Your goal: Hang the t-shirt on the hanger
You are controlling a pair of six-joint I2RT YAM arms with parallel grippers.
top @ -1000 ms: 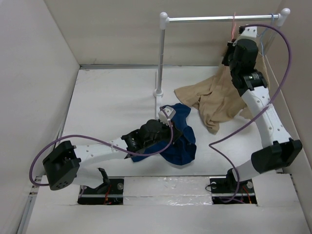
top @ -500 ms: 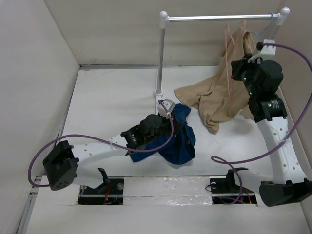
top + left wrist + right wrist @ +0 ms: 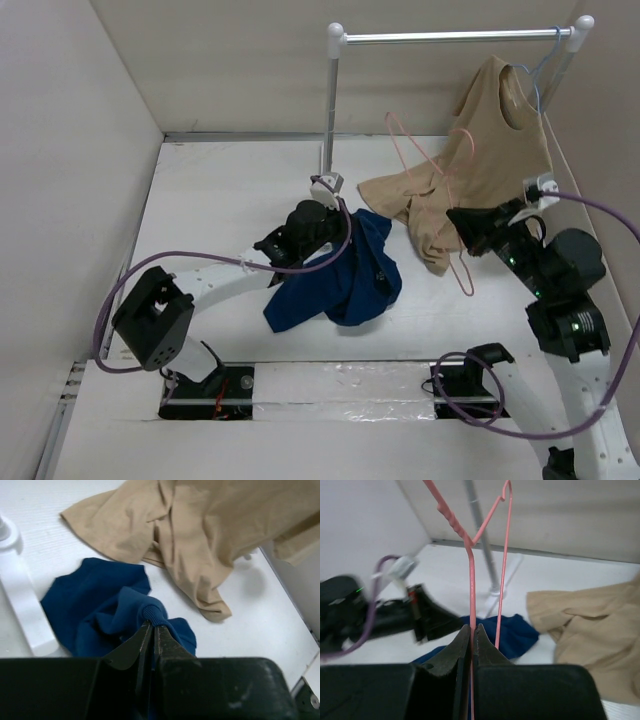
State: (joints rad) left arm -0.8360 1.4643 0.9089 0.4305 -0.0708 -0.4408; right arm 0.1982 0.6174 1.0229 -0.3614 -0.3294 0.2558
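The navy t-shirt (image 3: 350, 285) hangs bunched just above the table's middle. My left gripper (image 3: 338, 238) is shut on it, and in the left wrist view the fingertips (image 3: 152, 626) pinch its ribbed collar (image 3: 153, 613). The thin pink hanger (image 3: 415, 152) is off the rail, tilted in the air over the tan shirt. My right gripper (image 3: 458, 222) is shut on it. In the right wrist view the jaws (image 3: 472, 628) clamp one pink wire (image 3: 471, 580), with the t-shirt (image 3: 520, 630) on the table beyond.
A tan t-shirt (image 3: 500, 135) hangs on a light blue hanger (image 3: 535, 85) from the rail (image 3: 450, 38) at the back right, its lower part spread on the table (image 3: 415, 205). The rack's post (image 3: 330, 110) and base (image 3: 325, 188) stand behind my left gripper. Side walls close in both sides.
My right arm has pulled back from the rail, taking the pink hanger with it. My left arm has swung towards the rack post, carrying the navy t-shirt along.
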